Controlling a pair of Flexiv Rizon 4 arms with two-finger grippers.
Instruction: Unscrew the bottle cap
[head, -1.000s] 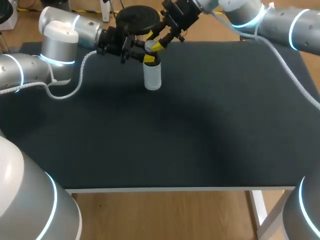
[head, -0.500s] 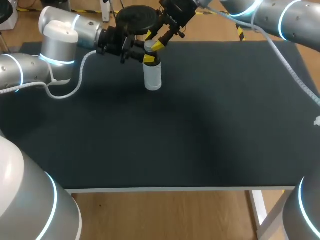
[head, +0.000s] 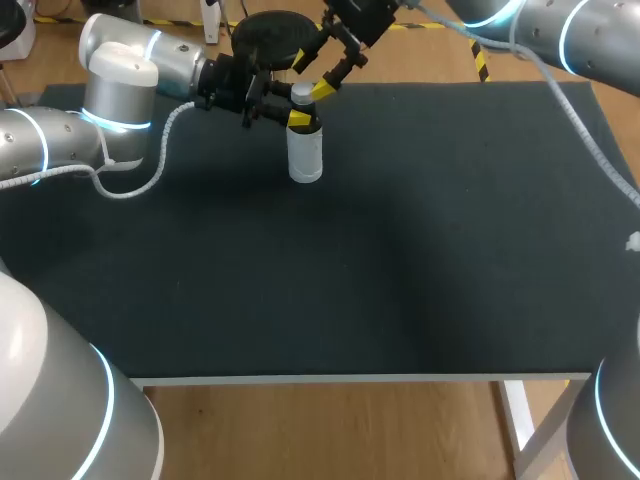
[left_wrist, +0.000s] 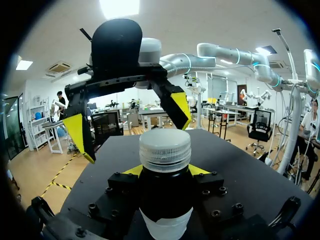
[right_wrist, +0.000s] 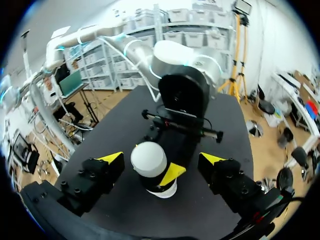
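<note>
Head view: the bottle stands upright on the black tabletop, upper left of the middle of the frame, near the far edge; its pale cap is on; the left gripper comes in from the upper left, its jaws clamped on the neck just under the cap; the right gripper comes from the upper right and hangs over the cap, jaws apart.

Left wrist view: the bottle sits between the left gripper's yellow tips, pinched from both sides at its dark neck; a white label wraps the body; the contents cannot be seen; the ribbed cap closes it; the right gripper straddles the cap from beyond, spread wide.

Right wrist view: the cap lies between the right gripper's tips with a gap on each side; a yellow fingertip of the left gripper presses the neck beneath.
</note>
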